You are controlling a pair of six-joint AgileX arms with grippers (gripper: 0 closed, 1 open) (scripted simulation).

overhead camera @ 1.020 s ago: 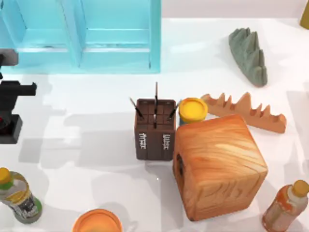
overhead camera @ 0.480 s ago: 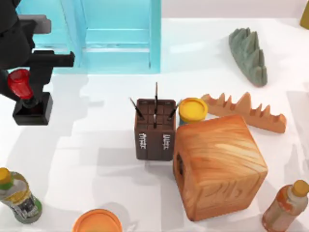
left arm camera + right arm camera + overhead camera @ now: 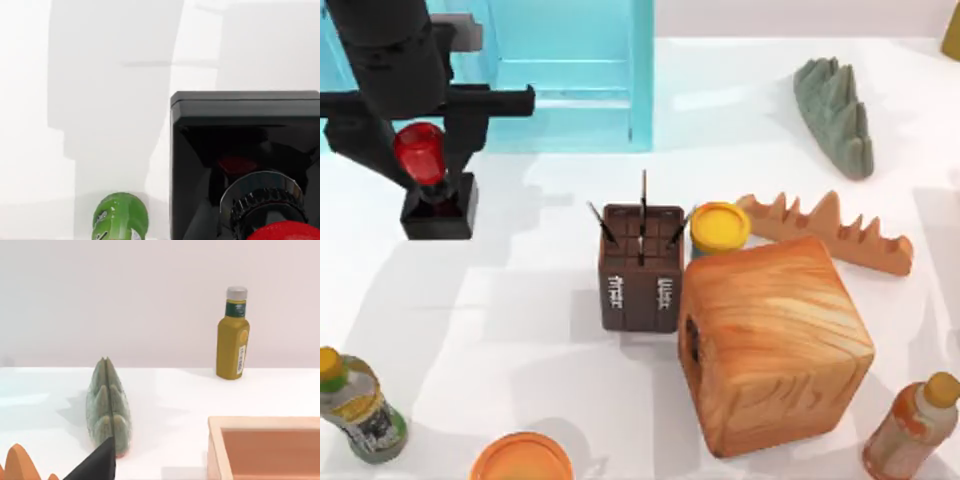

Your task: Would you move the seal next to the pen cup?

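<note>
The seal [image 3: 438,212], a red knob on a black square base, hangs above the table's back left. My left gripper [image 3: 420,155] is shut on the knob. The left wrist view looks down on the seal [image 3: 245,145] from close by, its black base large and the red knob at the picture's edge. The pen cup [image 3: 641,268], a dark brown box with thin pens and white marks, stands at the table's middle, well to the right of the seal. A dark part of my right gripper [image 3: 97,465] shows in the right wrist view, over the table's right side.
A large wooden cube [image 3: 772,345] and a yellow-lidded jar [image 3: 720,228] touch the pen cup's right side. A blue cabinet [image 3: 560,70] stands at the back. Bottles [image 3: 360,410] [image 3: 910,430] and an orange lid [image 3: 522,462] line the front; ridged blocks [image 3: 835,115] [image 3: 830,232] lie right.
My left gripper has carried the seal to the right and toward the back, closer to the pen cup. Nothing else has moved.
</note>
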